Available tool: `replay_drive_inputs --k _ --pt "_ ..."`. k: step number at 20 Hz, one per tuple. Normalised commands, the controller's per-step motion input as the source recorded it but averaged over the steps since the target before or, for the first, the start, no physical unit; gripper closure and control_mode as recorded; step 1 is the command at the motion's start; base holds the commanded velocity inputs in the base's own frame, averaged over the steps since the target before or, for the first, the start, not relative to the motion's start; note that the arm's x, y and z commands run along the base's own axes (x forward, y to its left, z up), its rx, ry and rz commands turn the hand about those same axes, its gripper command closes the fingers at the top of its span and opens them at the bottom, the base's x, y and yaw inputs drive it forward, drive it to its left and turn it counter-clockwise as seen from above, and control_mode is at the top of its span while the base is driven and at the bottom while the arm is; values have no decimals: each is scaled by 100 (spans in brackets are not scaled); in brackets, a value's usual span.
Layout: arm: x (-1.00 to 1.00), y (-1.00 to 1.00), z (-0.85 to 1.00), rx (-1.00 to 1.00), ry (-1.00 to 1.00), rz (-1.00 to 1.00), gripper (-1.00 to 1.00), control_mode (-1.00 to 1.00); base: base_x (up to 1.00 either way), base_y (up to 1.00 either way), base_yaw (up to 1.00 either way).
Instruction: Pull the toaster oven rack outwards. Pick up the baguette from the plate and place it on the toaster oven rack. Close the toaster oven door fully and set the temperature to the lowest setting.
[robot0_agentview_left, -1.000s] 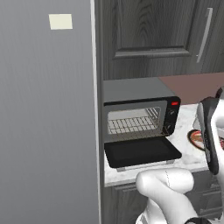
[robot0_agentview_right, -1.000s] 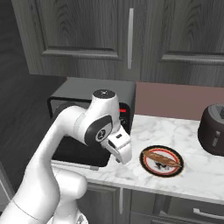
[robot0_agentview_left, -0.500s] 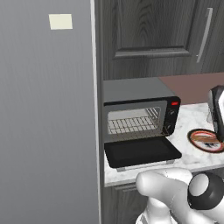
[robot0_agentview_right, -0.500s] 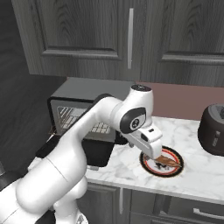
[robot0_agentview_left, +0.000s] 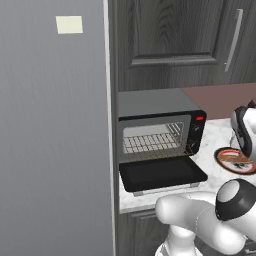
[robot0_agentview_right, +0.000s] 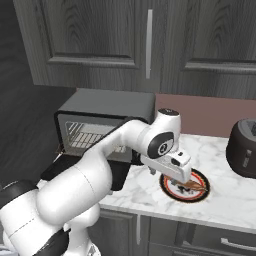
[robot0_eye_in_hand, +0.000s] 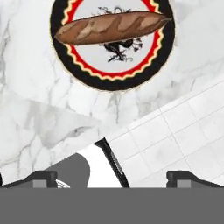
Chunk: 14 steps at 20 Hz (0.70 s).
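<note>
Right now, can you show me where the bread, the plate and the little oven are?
baguette (robot0_eye_in_hand: 111, 28), hand view, middle of the crust.
plate (robot0_eye_in_hand: 114, 82), hand view, dark outer rim.
toaster oven (robot0_agentview_left: 150, 102), left base view, grey top.

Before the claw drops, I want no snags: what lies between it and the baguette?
Nothing: in the hand view only bare marble counter and plate rim separate the open claw from the baguette.

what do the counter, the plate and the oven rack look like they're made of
Counter: looks like polished white marble, going by the grey veining.
Plate: probably glazed ceramic, with a smooth printed black and red rim and a pale centre.
Toaster oven rack: seems to be bare metal wire, thin pale silvery parallel bars.
</note>
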Motion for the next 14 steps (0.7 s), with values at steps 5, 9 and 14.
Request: replay_drive_inputs --k 5,9,14 --pt "36 2 -23 0 -2 45 -100 -100 0 0 0" --pt "44 -3 0 0 0 47 -100 -100 0 0 0" --pt "26 -10 0 0 -2 39 -100 -100 0 0 0"
